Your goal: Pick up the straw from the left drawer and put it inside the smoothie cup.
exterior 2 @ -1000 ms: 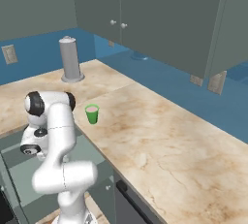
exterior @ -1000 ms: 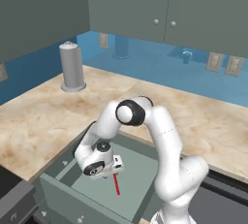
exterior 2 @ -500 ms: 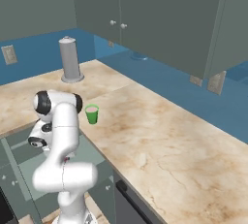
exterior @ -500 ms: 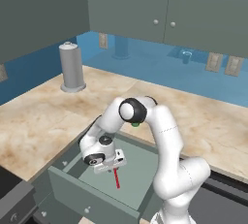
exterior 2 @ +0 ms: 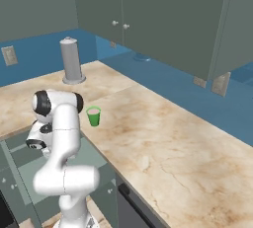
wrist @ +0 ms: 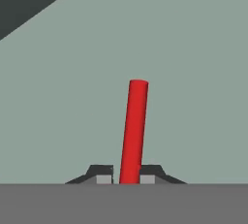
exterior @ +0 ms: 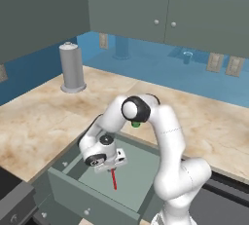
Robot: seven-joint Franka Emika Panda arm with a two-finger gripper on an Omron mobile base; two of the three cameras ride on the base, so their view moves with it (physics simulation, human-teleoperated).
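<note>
Hand view: the straw sits between my two fingertips (wrist: 101, 174), against the right one, with a gap to the left one, jaws nearly closed on its near end, the red stick running away from the camera over the grey-green floor of the left drawer (exterior: 99, 196). Grip looks aimed at one end, probably so the free length can go into the cup first.

Left base view: my gripper (exterior: 111, 167) hangs low inside the pulled-out drawer, the straw pointing down and slightly forward beneath it. Arm is folded, elbow high over the counter (exterior: 44, 117) edge, forearm reaching down and out to the left.

Right base view: the smoothie cup (exterior 2: 93, 116) stands upright on the counter, just beyond my elbow. Lift not yet made, I judge.
</note>
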